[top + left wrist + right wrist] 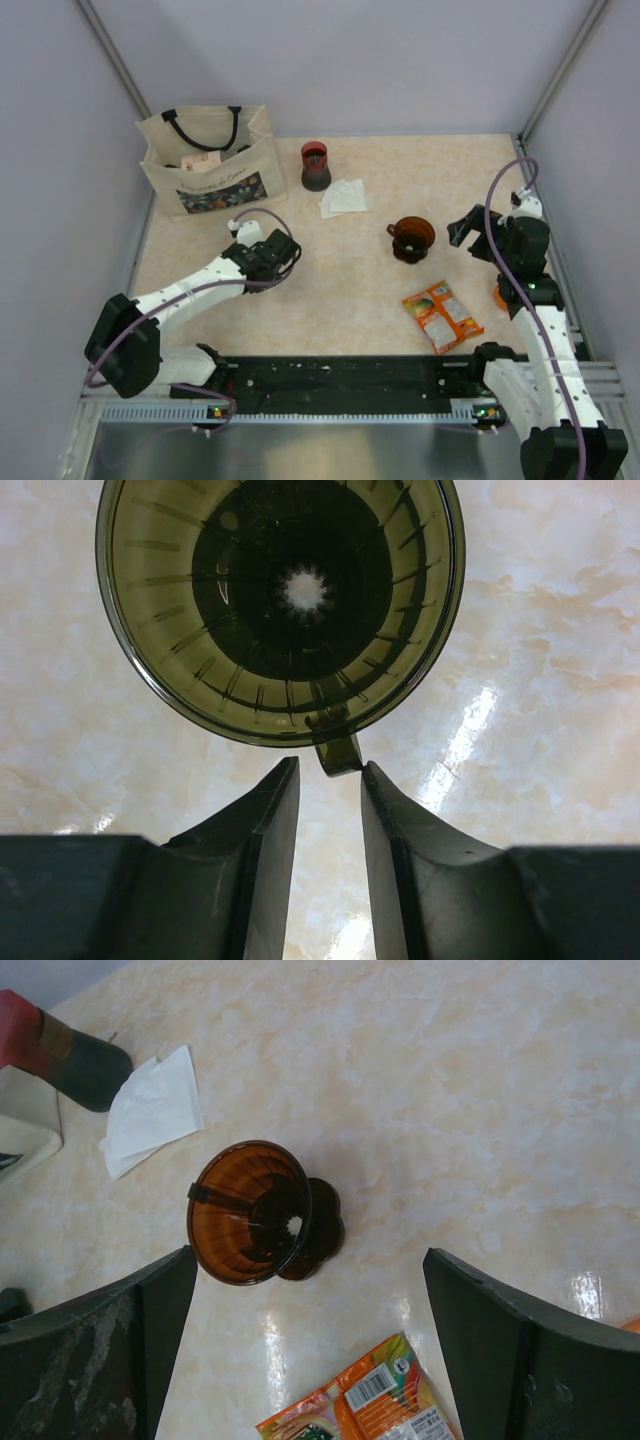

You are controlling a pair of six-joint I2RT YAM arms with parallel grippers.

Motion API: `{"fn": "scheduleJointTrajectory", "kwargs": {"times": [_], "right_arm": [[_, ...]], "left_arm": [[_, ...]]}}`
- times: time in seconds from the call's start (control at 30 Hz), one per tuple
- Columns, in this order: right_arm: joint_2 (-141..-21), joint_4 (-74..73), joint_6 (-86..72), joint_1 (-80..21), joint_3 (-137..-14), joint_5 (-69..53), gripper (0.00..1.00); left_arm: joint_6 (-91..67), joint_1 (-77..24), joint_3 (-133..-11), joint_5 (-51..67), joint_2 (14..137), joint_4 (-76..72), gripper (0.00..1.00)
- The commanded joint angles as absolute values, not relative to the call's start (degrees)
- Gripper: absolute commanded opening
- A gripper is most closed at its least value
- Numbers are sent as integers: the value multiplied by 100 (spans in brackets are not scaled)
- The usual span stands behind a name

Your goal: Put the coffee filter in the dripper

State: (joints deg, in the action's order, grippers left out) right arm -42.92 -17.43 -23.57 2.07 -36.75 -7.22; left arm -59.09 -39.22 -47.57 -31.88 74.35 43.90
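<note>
translucent olive-green dripper, ribbed cone, star-shaped hole at its centre

This is a robot lab's test cell, not a kitchen. Plain pale walls and metal frame struts box in a marble-patterned desk. Behind both pincers, two white arms trailing purple cables are bolted to a black rail beside a slotted cable duct. The objects look like staged props: a canvas tote bag beyond the left pincer, an amber dripper left of the right pincer, and a snack packet nearer than it.
</note>
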Motion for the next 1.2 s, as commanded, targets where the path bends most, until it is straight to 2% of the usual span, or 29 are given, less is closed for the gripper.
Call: {"fn": "scheduleJointTrajectory", "kwargs": {"times": [0.0,0.17,0.3,0.5,0.63,0.83,1.0,1.17], "right_arm": [[-4280,-1573,-2277,237,-3674,-729,96],[-4289,-1573,-2285,229,-3665,-738,95],[-4289,-1573,-2276,237,-3665,-747,95],[-4298,-1565,-2276,229,-3665,-756,95],[-4289,-1564,-2285,229,-3665,-747,95],[-4289,-1573,-2276,237,-3674,-765,95],[-4263,-1582,-2268,229,-3683,-817,95],[-4201,-1600,-2259,229,-3674,-861,95]], "left_arm": [[-6012,-3964,-4887,-3849,7558,4491,36],[-5871,-3990,-4711,-4034,7620,4079,36],[-5880,-4017,-4571,-4139,7559,3903,30],[-5889,-4017,-4676,-4289,7541,4113,0],[-5740,-4104,-4781,-4271,7322,4262,0],[-4581,-4464,-5176,-4070,6804,4088,0],[-2790,-4474,-5317,-2735,6294,2675,0],[-1804,-4439,-5721,-2856,6424,1488,0]]}}
